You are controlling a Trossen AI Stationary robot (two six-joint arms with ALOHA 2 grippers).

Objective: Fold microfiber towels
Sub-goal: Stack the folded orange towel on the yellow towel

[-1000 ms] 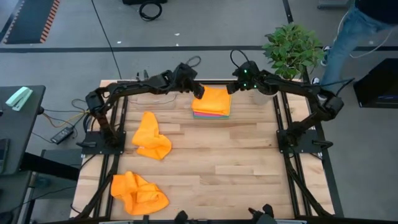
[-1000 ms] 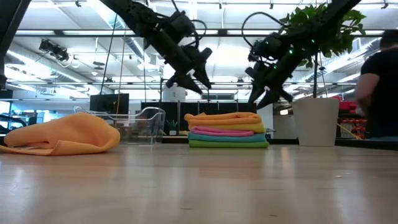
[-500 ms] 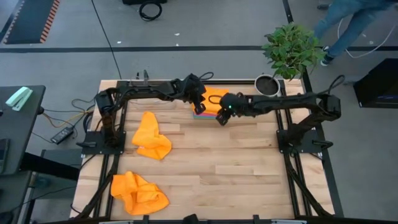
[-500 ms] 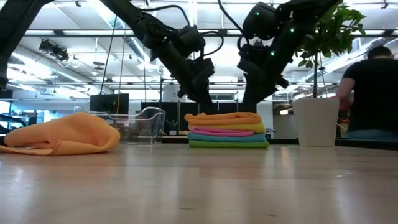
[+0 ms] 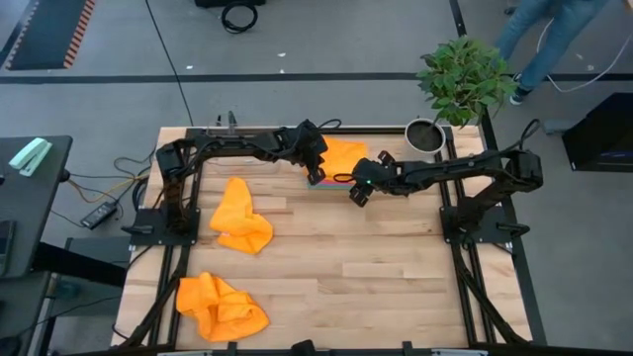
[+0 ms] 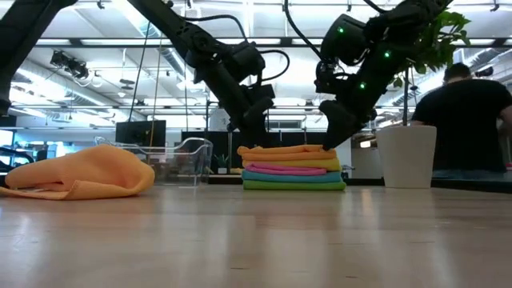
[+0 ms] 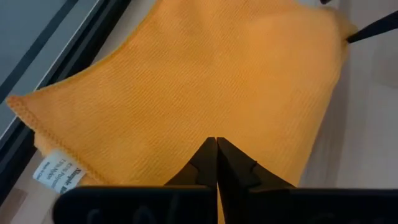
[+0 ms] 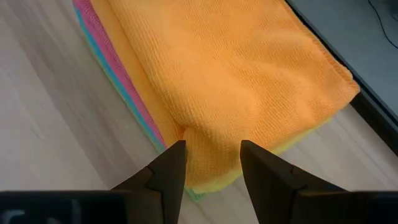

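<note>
A: What containers stand on the table (image 5: 346, 257)?

B: One clear plastic tray (image 6: 180, 160), seen in the low view behind the crumpled cloths; its contents cannot be made out. A white plant pot (image 6: 406, 156) with a green plant (image 5: 465, 74) stands at the far right corner.

A: And the towels?

B: A folded stack (image 6: 293, 168) at the table's far middle: orange on top, then yellow, pink, blue, green. Two more orange towels lie loose and crumpled, one (image 5: 240, 218) at the left, one (image 5: 220, 308) at the near left corner.

A: Where are the grippers?

B: The left gripper (image 7: 216, 149) rests on the top orange towel (image 7: 205, 81) at the stack's left edge, jaws pressed together. The right gripper (image 8: 211, 155) is at the stack's near right corner, jaws spread over the orange edge.

A: Anything beyond?

B: One person (image 6: 468, 120) in dark clothing behind the pot.
</note>
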